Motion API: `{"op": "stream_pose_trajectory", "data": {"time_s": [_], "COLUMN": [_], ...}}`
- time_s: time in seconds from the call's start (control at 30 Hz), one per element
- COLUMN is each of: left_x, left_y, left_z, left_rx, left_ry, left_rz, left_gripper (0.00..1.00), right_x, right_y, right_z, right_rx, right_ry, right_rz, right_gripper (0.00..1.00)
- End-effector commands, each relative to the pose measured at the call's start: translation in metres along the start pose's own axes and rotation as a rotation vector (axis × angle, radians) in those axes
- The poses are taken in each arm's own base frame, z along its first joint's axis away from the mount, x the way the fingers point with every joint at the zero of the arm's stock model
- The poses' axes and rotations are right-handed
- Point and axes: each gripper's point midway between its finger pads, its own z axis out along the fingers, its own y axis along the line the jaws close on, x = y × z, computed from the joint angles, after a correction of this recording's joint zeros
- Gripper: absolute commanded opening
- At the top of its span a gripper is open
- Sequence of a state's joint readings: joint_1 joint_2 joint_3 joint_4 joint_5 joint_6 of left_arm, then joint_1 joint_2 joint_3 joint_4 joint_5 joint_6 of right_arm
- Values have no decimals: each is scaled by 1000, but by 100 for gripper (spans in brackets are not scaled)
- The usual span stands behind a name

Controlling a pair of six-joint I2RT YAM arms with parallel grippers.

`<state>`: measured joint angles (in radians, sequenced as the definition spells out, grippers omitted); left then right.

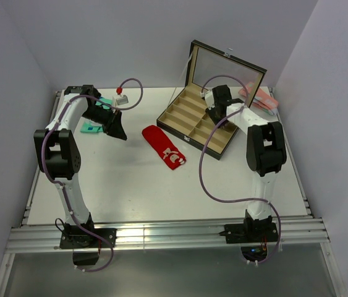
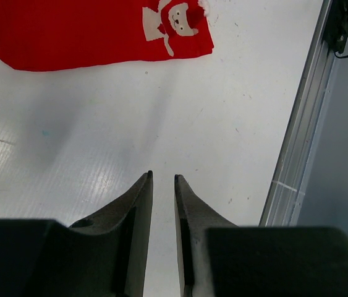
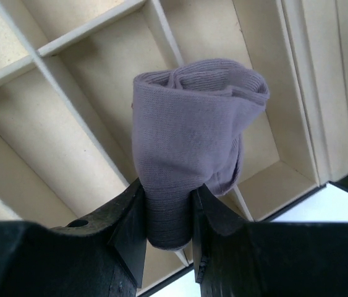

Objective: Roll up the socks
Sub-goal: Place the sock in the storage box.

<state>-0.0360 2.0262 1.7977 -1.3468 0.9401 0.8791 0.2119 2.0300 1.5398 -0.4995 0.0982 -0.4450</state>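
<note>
- The red sock point(image 1: 164, 146) lies flat and unrolled near the ctr of the table point(image 1: 130, 192), Santa emblem up. Neither arm touches it. It looks like one sock, but a 2nd could lie under it; can't tell from above.
- Just right of it is the compartment box point(image 1: 185, 137), lid up.
- The right gripper point(image 3: 169, 185) has its jaws clamped on the lower end of a grey-lilac sock roll point(image 3: 192, 136). The roll hangs over the box's cells near one outer wall, not yet seated.
- Step in hand, prob.: set this roll into a cell.
  - Centre it over one cell, not on a divider.
  - Lower till it rests on the cell floor before letting go, or the loose top fold may spring open.
  - Then lift straight up.
- The left gripper point(image 2: 163, 179) has its jaws a narrow slit apart w/ nothing btwn them. It's above bare table, red sock ahead, by the teal sock point(image 1: 91, 128).
- The pale pink bundle point(image 1: 259, 97) sits beyond the box, close to it.
</note>
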Motion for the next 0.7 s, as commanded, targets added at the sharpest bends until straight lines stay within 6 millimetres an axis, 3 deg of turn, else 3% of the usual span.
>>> {"op": "stream_pose_trajectory", "data": {"time_s": [0.0,0.3,0.67], "left_x": [-4,-4,-3], "left_y": [-3,2,6], "left_z": [-4,-2,-2], "left_rx": [2,1,-12], "left_ry": [-5,-1,19], "left_rz": [33,23,16], "left_gripper": [26,26,26], "right_x": [34,43,48], "right_y": [35,29,43], "right_z": [11,17,6], "right_rx": [-205,-278,-409], "right_ry": [133,181,232], "right_rz": [57,125,150], "right_gripper": [0,0,0]}}
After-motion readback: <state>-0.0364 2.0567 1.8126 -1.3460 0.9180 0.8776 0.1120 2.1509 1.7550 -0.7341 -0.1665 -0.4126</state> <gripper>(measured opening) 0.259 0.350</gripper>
